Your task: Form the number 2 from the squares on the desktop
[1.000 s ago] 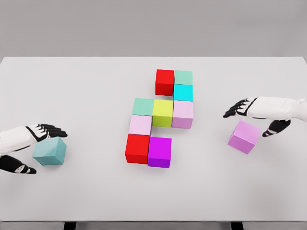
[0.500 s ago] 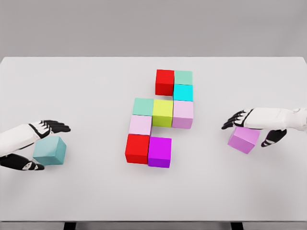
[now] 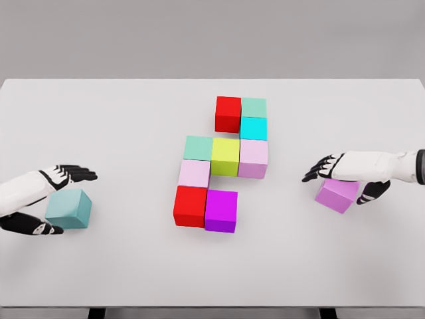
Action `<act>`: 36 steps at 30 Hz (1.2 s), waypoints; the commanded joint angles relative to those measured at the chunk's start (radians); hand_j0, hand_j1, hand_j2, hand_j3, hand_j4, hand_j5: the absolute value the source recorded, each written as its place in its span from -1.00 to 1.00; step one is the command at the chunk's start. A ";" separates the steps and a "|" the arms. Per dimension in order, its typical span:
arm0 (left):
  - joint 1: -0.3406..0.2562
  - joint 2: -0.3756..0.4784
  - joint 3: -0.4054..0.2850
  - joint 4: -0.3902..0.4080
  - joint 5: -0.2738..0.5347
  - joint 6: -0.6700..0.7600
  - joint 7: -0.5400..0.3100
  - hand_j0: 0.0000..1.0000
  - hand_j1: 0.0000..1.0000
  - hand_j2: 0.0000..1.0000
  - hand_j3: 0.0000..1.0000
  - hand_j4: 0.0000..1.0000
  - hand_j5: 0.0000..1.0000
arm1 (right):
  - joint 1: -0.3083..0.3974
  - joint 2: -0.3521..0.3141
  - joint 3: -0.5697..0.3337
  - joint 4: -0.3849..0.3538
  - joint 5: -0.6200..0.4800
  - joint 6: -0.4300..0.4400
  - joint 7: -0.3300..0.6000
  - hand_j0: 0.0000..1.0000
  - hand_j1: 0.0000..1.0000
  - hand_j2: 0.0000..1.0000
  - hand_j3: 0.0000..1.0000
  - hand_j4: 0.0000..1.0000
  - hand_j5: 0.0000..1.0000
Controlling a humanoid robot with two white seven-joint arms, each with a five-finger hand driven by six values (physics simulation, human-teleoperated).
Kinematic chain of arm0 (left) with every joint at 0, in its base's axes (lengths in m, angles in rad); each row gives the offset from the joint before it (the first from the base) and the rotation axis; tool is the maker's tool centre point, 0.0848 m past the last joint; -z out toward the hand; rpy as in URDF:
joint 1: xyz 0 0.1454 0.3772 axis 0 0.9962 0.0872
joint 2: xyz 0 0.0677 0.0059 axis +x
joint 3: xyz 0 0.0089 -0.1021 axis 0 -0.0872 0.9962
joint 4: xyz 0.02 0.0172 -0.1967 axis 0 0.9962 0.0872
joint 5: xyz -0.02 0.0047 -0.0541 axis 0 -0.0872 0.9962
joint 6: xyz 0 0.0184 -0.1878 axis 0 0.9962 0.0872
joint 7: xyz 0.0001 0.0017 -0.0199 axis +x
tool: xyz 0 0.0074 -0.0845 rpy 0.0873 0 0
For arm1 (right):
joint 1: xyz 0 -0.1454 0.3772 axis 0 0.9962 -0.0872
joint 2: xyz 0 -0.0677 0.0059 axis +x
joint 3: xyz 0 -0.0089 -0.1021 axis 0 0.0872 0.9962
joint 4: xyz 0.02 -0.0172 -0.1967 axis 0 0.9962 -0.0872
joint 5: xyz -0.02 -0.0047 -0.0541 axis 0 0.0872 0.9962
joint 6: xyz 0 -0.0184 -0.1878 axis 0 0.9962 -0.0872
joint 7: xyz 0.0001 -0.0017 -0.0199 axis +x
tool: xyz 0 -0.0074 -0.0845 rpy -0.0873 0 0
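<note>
Near the counter [image 3: 99,106]'s left edge, a teal cube [image 3: 69,209] is bracketed by the spread left robot hand [image 3: 46,199], fingers above and thumb below. Near the right edge, a violet cube [image 3: 337,193] is covered by the right robot hand [image 3: 345,174], fingers extended over it and thumb beside it. The nine assembled cubes [image 3: 222,163] are grouped at the counter's middle.

From my remote feed I look down on a wide white table [image 3: 133,279] with a smooth, matte top. It fills most of the view from side to side, and its far edge runs straight across the upper part of the frame. Behind that edge stands a plain grey wall [image 3: 212,40], evenly lit and without markings. At the very bottom, under the near edge, two dark table legs show, one on the left [image 3: 97,312] and one on the right [image 3: 328,312].
</note>
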 commanded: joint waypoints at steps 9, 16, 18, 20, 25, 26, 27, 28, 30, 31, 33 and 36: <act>-0.006 -0.013 -0.026 0.000 0.001 0.001 0.002 1.00 1.00 1.00 1.00 1.00 1.00 | -0.002 0.003 -0.003 0.000 0.009 0.002 0.000 0.60 0.60 0.60 0.60 0.60 0.60; -0.006 -0.038 -0.035 0.000 0.002 0.001 0.006 1.00 1.00 1.00 1.00 1.00 1.00 | -0.002 0.003 -0.003 -0.002 0.009 0.002 -0.002 0.29 0.29 0.29 0.29 0.29 0.29; -0.006 -0.047 -0.038 0.000 0.001 0.001 0.009 1.00 1.00 1.00 1.00 1.00 1.00 | -0.002 0.003 -0.004 -0.002 0.009 0.002 -0.006 0.28 0.28 0.28 0.28 0.28 0.28; -0.008 -0.047 -0.038 0.000 0.001 0.042 0.009 1.00 1.00 1.00 1.00 1.00 1.00 | -0.002 0.002 -0.006 -0.003 0.008 0.002 -0.009 0.28 0.28 0.28 0.28 0.28 0.28; -0.011 -0.062 -0.038 0.001 -0.025 0.134 0.045 1.00 1.00 1.00 1.00 1.00 1.00 | -0.005 0.003 -0.012 -0.012 0.001 0.002 -0.017 0.28 0.28 0.28 0.28 0.28 0.28; -0.011 -0.062 -0.038 0.001 -0.033 0.134 0.046 1.00 1.00 1.00 1.00 1.00 1.00 | -0.005 0.005 -0.012 -0.015 0.001 0.002 -0.023 0.28 0.28 0.28 0.28 0.28 0.28; -0.009 -0.061 -0.038 0.001 -0.033 0.134 0.046 1.00 1.00 1.00 1.00 1.00 1.00 | -0.006 0.003 -0.013 -0.017 0.001 0.002 -0.044 0.28 0.28 0.28 0.28 0.28 0.28; -0.008 -0.061 -0.040 0.003 -0.034 0.136 0.046 1.00 1.00 1.00 1.00 1.00 1.00 | -0.006 0.005 -0.013 -0.018 0.001 0.002 -0.049 0.28 0.28 0.28 0.28 0.28 0.28; -0.005 -0.061 -0.040 0.003 -0.036 0.134 0.046 1.00 1.00 1.00 1.00 1.00 1.00 | -0.009 0.018 -0.012 -0.037 0.001 0.002 -0.051 0.28 0.28 0.28 0.28 0.28 0.28; -0.005 -0.061 -0.040 0.003 -0.039 0.134 0.046 1.00 1.00 1.00 1.00 1.00 1.00 | -0.011 0.031 -0.013 -0.051 0.001 0.002 -0.049 0.28 0.28 0.28 0.28 0.28 0.28; -0.003 -0.061 -0.041 0.006 -0.054 0.137 0.046 1.00 1.00 1.00 1.00 1.00 1.00 | -0.014 0.049 -0.013 -0.058 0.001 0.002 -0.046 0.28 0.28 0.28 0.28 0.28 0.28; -0.002 -0.062 -0.042 0.009 -0.054 0.164 0.046 1.00 1.00 1.00 1.00 1.00 1.00 | -0.014 0.069 -0.012 -0.084 0.001 0.002 -0.040 0.28 0.28 0.28 0.28 0.28 0.28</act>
